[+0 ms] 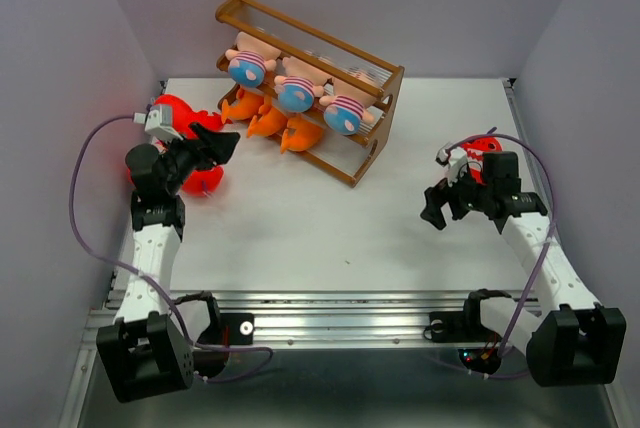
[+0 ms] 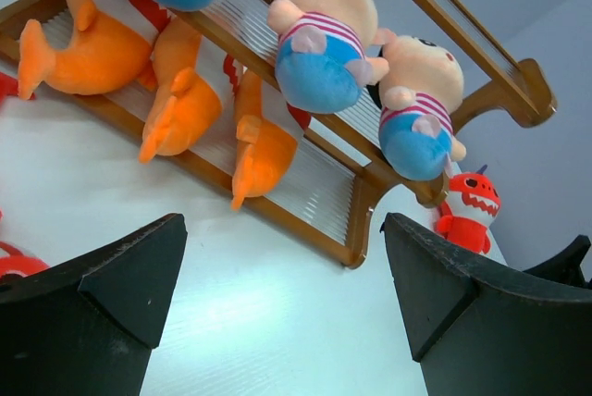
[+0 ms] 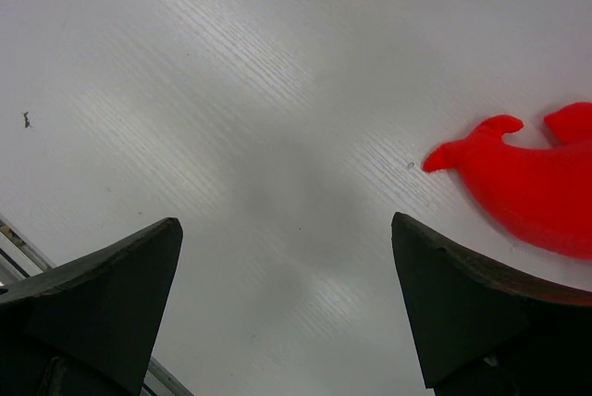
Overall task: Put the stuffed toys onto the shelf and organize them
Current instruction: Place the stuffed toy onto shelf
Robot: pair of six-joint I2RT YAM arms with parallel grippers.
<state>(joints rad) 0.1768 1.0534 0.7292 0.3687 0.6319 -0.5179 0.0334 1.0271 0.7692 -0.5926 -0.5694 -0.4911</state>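
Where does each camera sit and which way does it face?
Top external: above, behind the bases, looking down on white table, brown wooden shelf, both arms.
Left wrist: low, facing shelf and striped-shirt dolls; own black fingers.
Right wrist: facing down at table, red plush shark; own fingers.
Shared: top and left wrist show the shelf.

White wood-grain tabletop [image 1: 300, 228] lies beneath the left gripper [image 1: 220, 148] and right gripper [image 1: 466, 218]; silver metal rail [image 1: 340, 298] runs along its near edge, pale grey walls [image 1: 60, 68] beyond.

Dolls [image 1: 293, 88] sit on the shelf [image 1: 386, 108] above fish [image 1: 268, 122]; sharks [image 1: 180, 116] lie either side.
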